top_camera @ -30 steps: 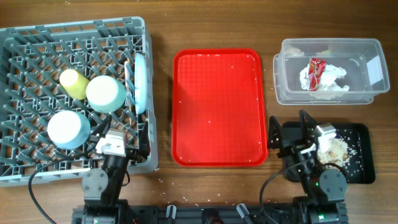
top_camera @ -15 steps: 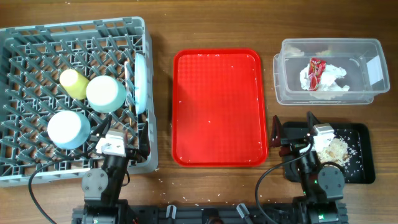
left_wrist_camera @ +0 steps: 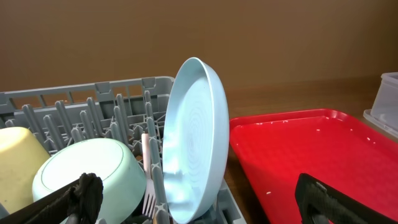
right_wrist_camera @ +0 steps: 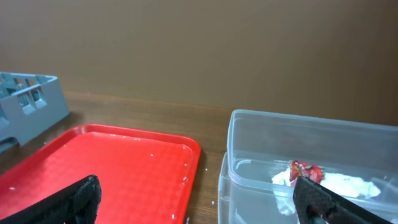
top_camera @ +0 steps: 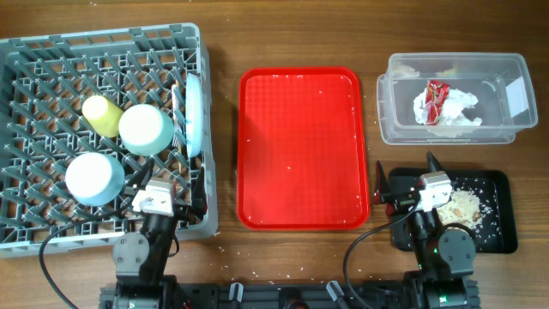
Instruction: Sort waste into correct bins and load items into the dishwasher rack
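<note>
Nearly done: plate (top_camera: 193, 112), bowls (top_camera: 146, 129), cup (top_camera: 101, 115) in rack (top_camera: 43, 77); wrapper (top_camera: 436, 93), tissue (top_camera: 463, 107) in tub (top_camera: 515, 64); scraps (top_camera: 463, 204) in black tray (top_camera: 506, 240); left hand (left_wrist_camera: 199, 190), right hand (right_wrist_camera: 199, 193) both released.

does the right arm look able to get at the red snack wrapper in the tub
Probably yes: the clear tub is open-topped, the red snack wrapper lies exposed on the tissue, and the open right gripper faces it unobstructed.
</note>
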### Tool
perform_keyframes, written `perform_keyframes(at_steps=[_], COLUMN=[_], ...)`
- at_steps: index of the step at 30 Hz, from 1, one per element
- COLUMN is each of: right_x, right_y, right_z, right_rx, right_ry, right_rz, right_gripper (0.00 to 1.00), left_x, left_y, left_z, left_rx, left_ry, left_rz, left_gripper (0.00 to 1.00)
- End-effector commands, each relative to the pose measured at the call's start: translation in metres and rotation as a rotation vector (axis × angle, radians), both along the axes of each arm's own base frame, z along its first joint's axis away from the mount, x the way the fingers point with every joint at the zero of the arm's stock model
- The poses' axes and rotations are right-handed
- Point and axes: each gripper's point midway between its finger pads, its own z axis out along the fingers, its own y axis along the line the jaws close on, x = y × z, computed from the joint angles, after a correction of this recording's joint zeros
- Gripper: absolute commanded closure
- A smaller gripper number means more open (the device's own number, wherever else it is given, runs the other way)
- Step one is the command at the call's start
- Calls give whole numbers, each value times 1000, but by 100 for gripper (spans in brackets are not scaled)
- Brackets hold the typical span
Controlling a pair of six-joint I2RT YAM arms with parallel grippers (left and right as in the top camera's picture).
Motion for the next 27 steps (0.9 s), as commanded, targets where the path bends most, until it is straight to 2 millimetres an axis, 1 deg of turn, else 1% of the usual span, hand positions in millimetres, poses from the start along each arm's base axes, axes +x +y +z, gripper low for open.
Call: perform_keyframes(at_steps=[1, 5, 27], right_x=[0, 0, 0], right_y=[-3, -3, -3], right_z=[2, 2, 2], right_rx=[32, 79, 80], right_ry=[-6, 2, 0], right_rz=[-17, -17, -17], right_gripper=[0, 0, 0], left_x=[-1, -1, -1], left_y=[-3, -3, -3], left_z=[-1, -1, -1], left_rx=[12, 12, 12], left_ry=[-3, -3, -3], left_rz=[-14, -14, -14], left_gripper=[0, 0, 0])
